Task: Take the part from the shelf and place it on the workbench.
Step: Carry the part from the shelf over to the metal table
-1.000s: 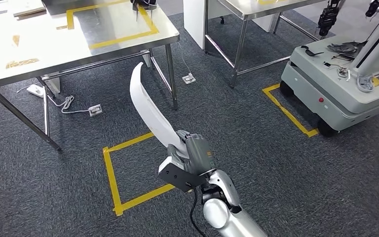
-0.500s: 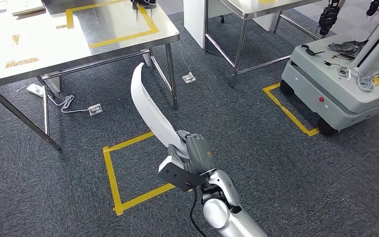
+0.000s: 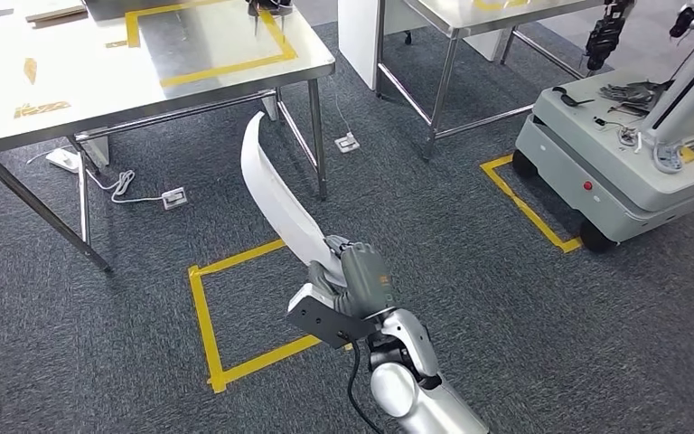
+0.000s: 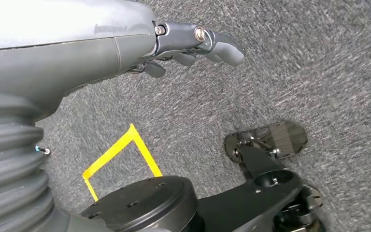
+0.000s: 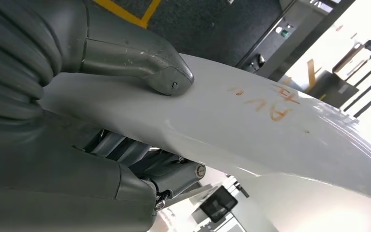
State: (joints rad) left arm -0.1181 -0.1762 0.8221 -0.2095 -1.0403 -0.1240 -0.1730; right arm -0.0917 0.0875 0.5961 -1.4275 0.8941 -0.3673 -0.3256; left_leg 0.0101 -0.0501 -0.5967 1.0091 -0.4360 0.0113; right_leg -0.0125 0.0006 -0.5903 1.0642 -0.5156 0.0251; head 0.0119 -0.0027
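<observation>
A long, curved white part point(image 3: 276, 194) stands tilted up from my right hand point(image 3: 354, 282), which grips its lower end above the carpet. Close up, the thumb point(image 5: 145, 65) presses on the part's point(image 5: 251, 125) white face, which bears orange marks, and the fingers wrap underneath. The steel workbench point(image 3: 72, 81), with a yellow tape rectangle on its top, stands ahead to the left, apart from the part's tip. My left hand point(image 4: 101, 48) hangs over the carpet with its fingers point(image 4: 212, 41) loosely apart and nothing in them.
A yellow tape square point(image 3: 206, 316) marks the carpet in front of the workbench. Cables and a floor socket point(image 3: 173, 199) lie under it. A second steel table point(image 3: 452, 18) stands behind, and a white wheeled cart point(image 3: 614, 154) by another tape mark is at the right.
The whole view has shifted slightly as the camera moved. My right hand still holds the white part in the same pose.
</observation>
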